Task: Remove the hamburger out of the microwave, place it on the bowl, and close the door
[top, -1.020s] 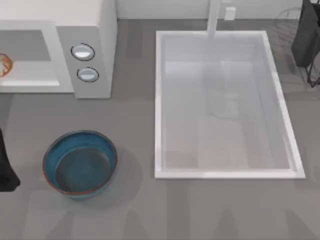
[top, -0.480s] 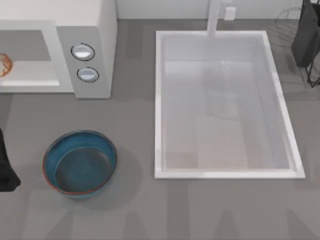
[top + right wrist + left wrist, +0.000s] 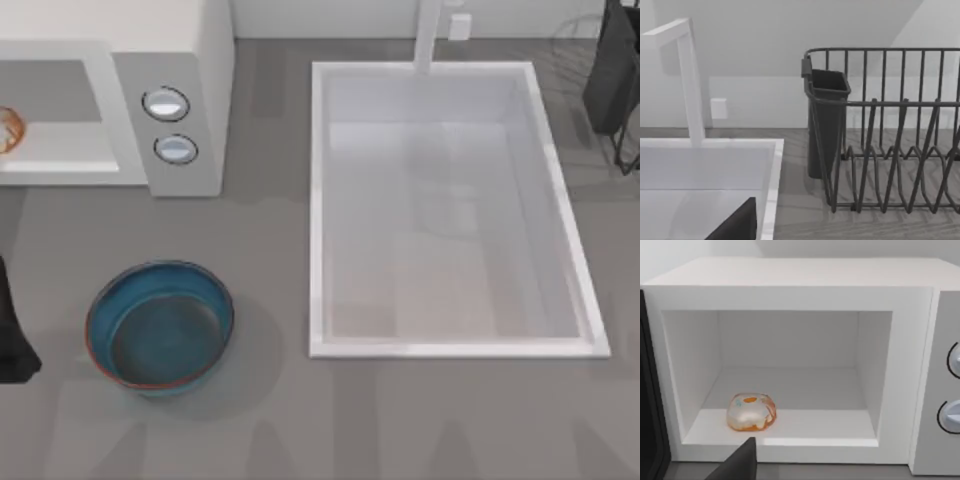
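Observation:
The white microwave (image 3: 170, 60) stands at the table's back left, its grey cavity open toward my left arm (image 3: 10, 335), a dark shape at the table's left edge. The hamburger (image 3: 751, 411), a pale lump with orange patches, lies on the cavity floor near the front, also seen as the hamburger (image 3: 8, 130) at the left edge from above. The door (image 3: 650, 405) stands swung open beside the cavity. A dark part of my left gripper (image 3: 737, 465) sits low, in front of the microwave (image 3: 790, 295) and apart from the food. The teal bowl (image 3: 160, 328) rests empty in front of the microwave.
A large white sink (image 3: 450, 345) with a faucet (image 3: 690, 80) takes up the table's middle and right. A dark wire dish rack (image 3: 890, 150) with a cutlery cup stands at the back right, and my right gripper (image 3: 735, 227) is parked short of it.

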You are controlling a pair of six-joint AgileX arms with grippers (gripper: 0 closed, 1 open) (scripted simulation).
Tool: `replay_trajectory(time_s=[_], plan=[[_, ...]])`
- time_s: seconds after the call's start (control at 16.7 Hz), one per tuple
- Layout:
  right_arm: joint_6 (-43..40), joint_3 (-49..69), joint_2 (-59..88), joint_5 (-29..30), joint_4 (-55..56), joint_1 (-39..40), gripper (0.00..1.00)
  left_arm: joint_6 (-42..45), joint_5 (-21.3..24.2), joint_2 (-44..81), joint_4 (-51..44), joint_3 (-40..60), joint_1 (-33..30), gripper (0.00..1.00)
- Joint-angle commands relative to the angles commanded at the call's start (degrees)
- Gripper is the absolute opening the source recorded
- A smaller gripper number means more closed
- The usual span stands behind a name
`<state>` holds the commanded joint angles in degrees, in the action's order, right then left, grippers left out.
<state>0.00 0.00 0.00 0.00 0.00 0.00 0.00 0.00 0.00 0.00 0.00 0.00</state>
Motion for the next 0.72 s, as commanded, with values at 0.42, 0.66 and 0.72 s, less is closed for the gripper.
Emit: replay_trajectory(time_s=[0.42,0.66,0.72], plan=[[0.0,0.0,0.0,0.0,0.0,0.0,1.00,0.0,0.1,0.6,0.3,0.3,0.1,1.00],[0.0,0.0,0.0,0.0,0.0,0.0,1.00,0.4,1.1,8.8,4.6,4.5,1.0,1.00],[0.0,0.0,0.0,0.0,0.0,0.0,1.00,0.6,1.6,12.3,6.4,6.2,1.4,1.00]])
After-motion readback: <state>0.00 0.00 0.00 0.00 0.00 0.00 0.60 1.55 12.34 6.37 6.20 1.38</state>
